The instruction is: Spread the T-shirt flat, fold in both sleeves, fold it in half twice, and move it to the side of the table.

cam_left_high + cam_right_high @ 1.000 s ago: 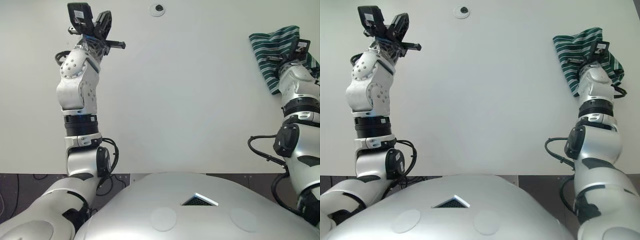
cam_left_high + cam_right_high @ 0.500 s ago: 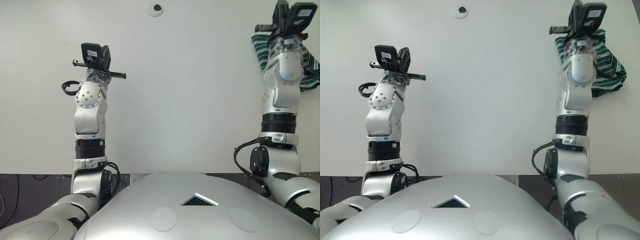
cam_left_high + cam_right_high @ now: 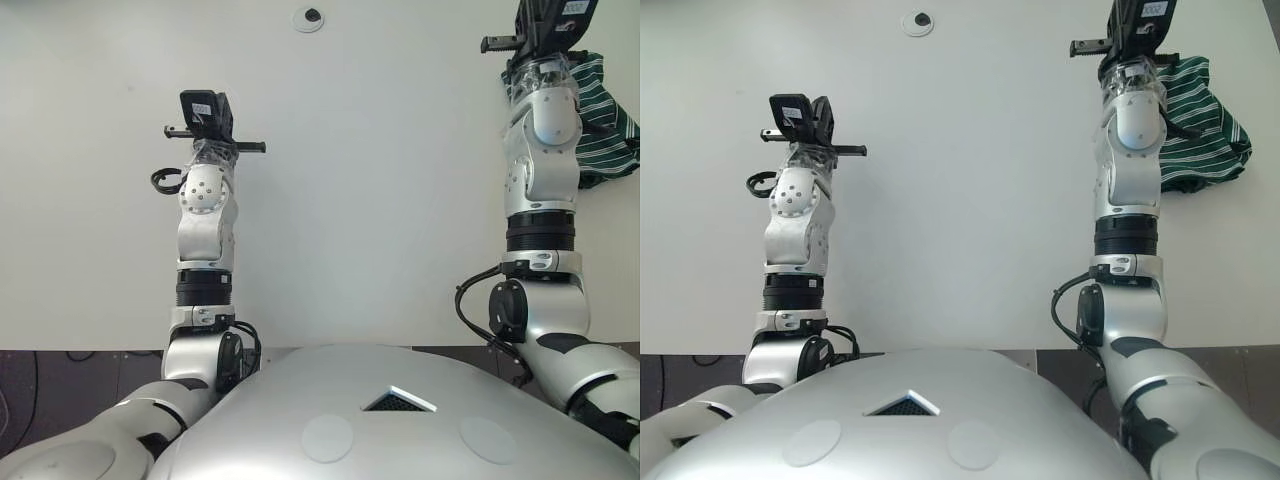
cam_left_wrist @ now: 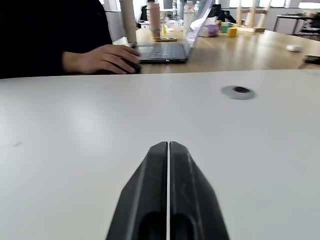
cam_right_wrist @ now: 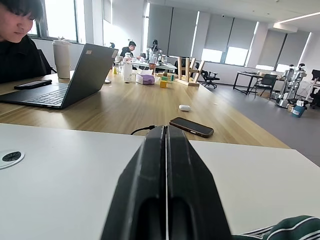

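The T-shirt (image 3: 606, 120), green with white stripes, lies as a folded bundle at the far right of the white table (image 3: 380, 200). A corner of it appears as the T-shirt (image 5: 287, 231) in the right wrist view. My right gripper (image 5: 165, 129) is shut and empty, held just left of the bundle and above the table. In the left eye view the right gripper (image 3: 546, 22) stands beside the shirt's left edge. My left gripper (image 4: 168, 146) is also shut with nothing in it, over bare table at the left. From above, the left gripper (image 3: 212, 112) is far from the shirt.
A round cable grommet (image 3: 310, 17) sits in the table near its far edge, in the middle. Beyond that edge stands a wooden desk (image 5: 125, 107) with a laptop (image 5: 75, 75) and a phone (image 5: 191, 127). A person's hand (image 4: 102, 58) rests there.
My right gripper came off the T-shirt, rose and swung left, leaving the bundle on the table. My left arm drew back toward me and shifted right.
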Robot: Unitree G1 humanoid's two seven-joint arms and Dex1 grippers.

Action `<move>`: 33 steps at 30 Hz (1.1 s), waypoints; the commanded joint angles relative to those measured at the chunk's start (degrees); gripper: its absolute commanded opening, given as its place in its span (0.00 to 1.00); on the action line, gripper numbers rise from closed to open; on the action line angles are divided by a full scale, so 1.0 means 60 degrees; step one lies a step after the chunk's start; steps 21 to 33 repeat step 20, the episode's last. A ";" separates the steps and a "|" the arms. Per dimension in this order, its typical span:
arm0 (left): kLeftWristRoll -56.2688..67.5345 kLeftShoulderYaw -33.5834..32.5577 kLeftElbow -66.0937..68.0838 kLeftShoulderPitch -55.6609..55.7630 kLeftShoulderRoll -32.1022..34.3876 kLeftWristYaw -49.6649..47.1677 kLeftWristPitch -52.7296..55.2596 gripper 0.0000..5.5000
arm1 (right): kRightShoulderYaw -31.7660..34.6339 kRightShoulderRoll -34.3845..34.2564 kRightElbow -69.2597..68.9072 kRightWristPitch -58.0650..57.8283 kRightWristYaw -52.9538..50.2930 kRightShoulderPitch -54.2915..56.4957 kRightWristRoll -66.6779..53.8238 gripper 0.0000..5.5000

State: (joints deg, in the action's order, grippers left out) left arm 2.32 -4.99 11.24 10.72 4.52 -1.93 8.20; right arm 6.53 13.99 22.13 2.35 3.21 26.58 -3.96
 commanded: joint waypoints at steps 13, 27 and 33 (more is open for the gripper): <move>0.0025 0.0030 0.0169 -0.0203 -0.0817 -0.0454 -0.0638 0.00 | -0.0114 0.0208 0.0146 0.0051 0.0647 -0.0207 0.0266 0.00; 0.0091 -0.0166 0.0166 -0.0238 -0.0702 -0.0492 -0.0384 0.00 | -0.0169 -0.0094 -0.0236 -0.0053 0.0565 -0.0627 0.0390 0.00; 0.0091 -0.0166 0.0166 -0.0238 -0.0702 -0.0492 -0.0384 0.00 | -0.0169 -0.0094 -0.0236 -0.0053 0.0565 -0.0627 0.0390 0.00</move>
